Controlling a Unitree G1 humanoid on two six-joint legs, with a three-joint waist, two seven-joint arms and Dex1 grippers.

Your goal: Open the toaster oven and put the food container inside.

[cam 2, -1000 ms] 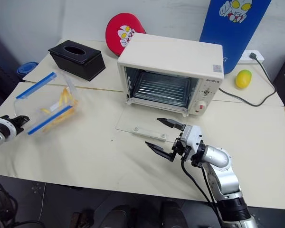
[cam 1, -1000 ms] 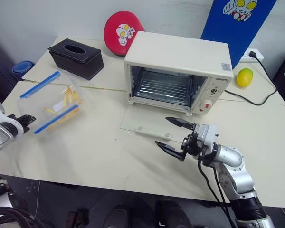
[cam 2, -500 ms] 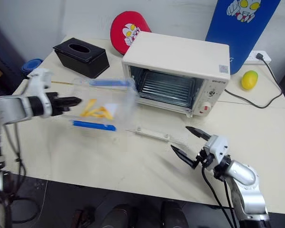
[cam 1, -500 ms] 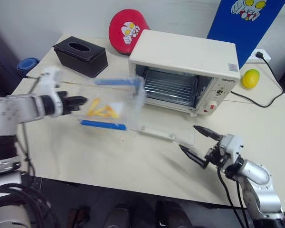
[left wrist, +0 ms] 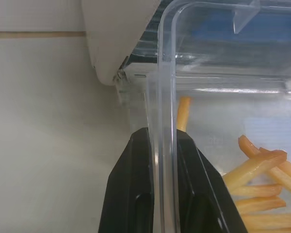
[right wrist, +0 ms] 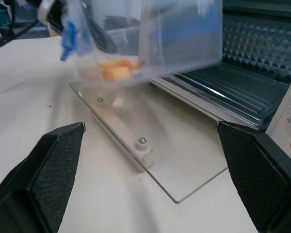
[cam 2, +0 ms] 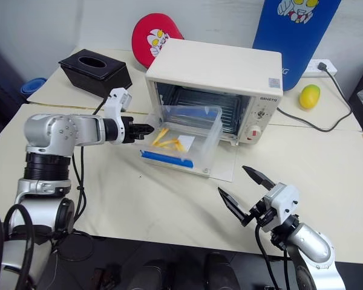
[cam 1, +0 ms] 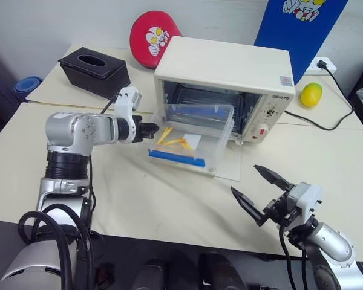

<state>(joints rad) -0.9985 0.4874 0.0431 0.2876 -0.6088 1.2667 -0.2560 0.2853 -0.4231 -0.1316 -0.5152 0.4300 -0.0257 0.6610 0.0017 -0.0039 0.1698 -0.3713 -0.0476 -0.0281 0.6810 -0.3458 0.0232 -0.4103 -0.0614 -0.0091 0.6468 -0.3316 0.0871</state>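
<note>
The food container point(cam 1: 192, 136) hung in the air right at the mouth of the toaster oven point(cam 1: 227, 89), above the dropped glass door point(right wrist: 150, 145), which lay flat on the table point(cam 1: 139, 199). Its far end sat level with the oven's opening, its near end with the blue clip point(cam 1: 176, 158) jutted out over the door. Yellow food strips point(cam 1: 172, 139) lay at the bottom of the clear box.

And there was the grip: the left gripper point(cam 1: 150, 129) had its two black fingers point(left wrist: 136, 189) pinched tight on the container's clear side wall, one finger inside the box, one outside, as the left wrist view showed plainly. The left arm reached in from the table's left side.

The right gripper point(cam 1: 260, 192) hung near the table's front edge, well apart from the oven, its jaws spread wide and holding nothing. Its wrist camera looked across the glass door towards the oven rack point(right wrist: 242, 87) and the container above.

Further back, a black tissue box point(cam 1: 94, 67) stood on the table's left, a red round cushion point(cam 1: 153, 37) leaned behind the oven, and a yellow lemon-like thing point(cam 1: 311, 95) lay to the right beside a black cable point(cam 1: 317, 124).
</note>
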